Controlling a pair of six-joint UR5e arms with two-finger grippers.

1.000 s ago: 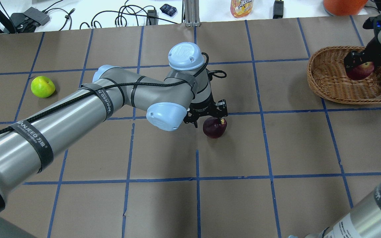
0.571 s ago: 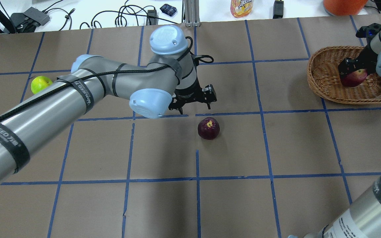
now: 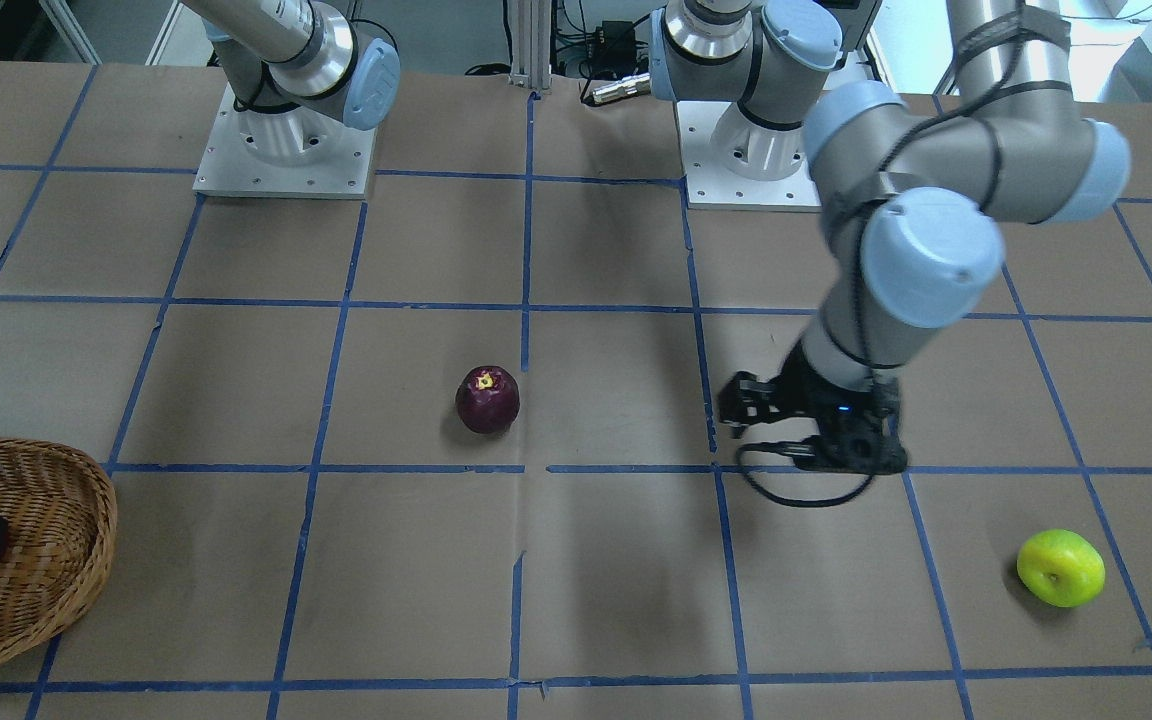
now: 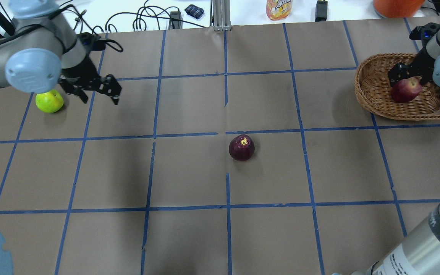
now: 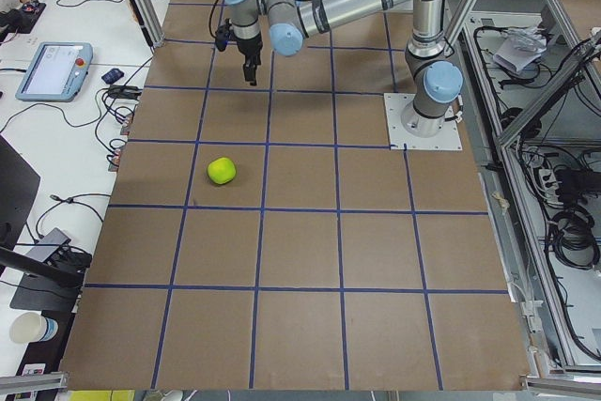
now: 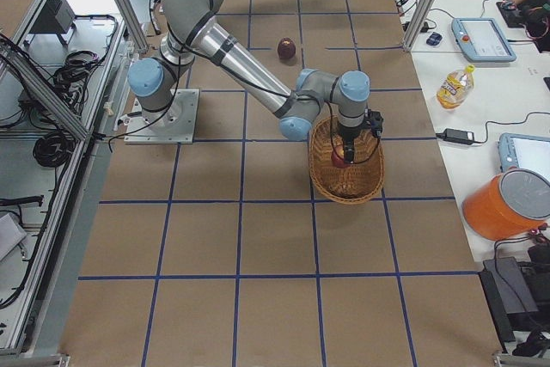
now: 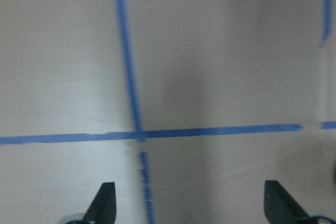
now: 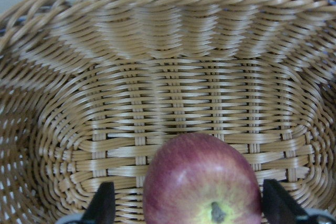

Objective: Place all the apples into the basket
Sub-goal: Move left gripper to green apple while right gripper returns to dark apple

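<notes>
Overhead exterior view: left claw (image 4: 101,100), wide open and empty, has swung from the dark apple (image 4: 241,147) at mid-table to just beside the green apple (image 4: 49,101), likely next. Right claw (image 4: 407,78) stands open around the red apple (image 4: 406,90), now resting in the basket (image 4: 372,99).

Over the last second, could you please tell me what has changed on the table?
The left end effector drew off the maroon apple and swung out beside the green apple, open and empty. The right end effector lowered the red apple deeper into the basket and now stands open around it. Green apple and basket stayed; the maroon apple barely shifted.
</notes>
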